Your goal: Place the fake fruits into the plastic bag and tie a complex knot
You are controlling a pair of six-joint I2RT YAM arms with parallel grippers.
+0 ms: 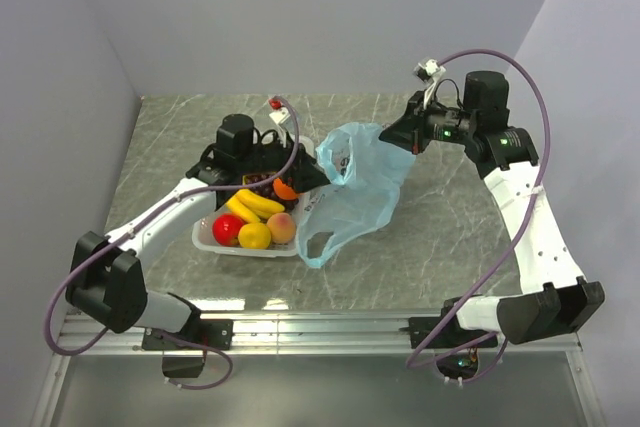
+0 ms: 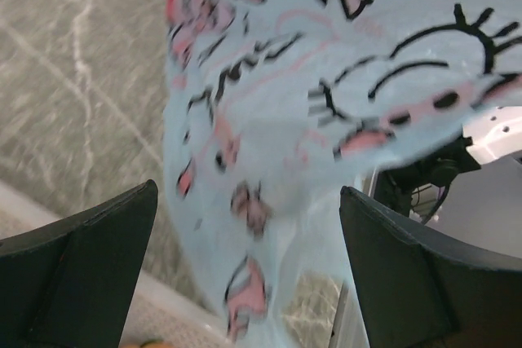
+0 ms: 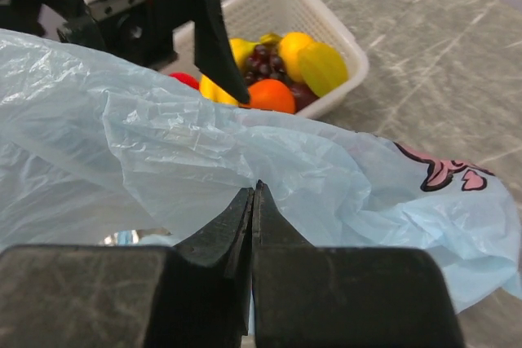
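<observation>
Nearest the bases, one basket (image 1: pixel 203 235) holds all the fruit I can see, including one apple (image 1: pixel 226 229), one lemon (image 1: pixel 254 236), one peach (image 1: pixel 281 227), two bananas (image 1: pixel 252 205), one orange (image 1: pixel 287 190), one grape bunch (image 1: pixel 258 179), one starfruit. They look light, glossy and probably slippery, so grip each across its middle. One bag (image 1: pixel 360 187) sits against the basket, nothing in it; it's thin, limp film, best taken at rim or handles. Left gripper (image 2: pixel 249 193) gapes wide, film ahead, holding nothing. Farthest, right gripper (image 3: pixel 253 201) is pinched tight on the bag's edge, holding it up
</observation>
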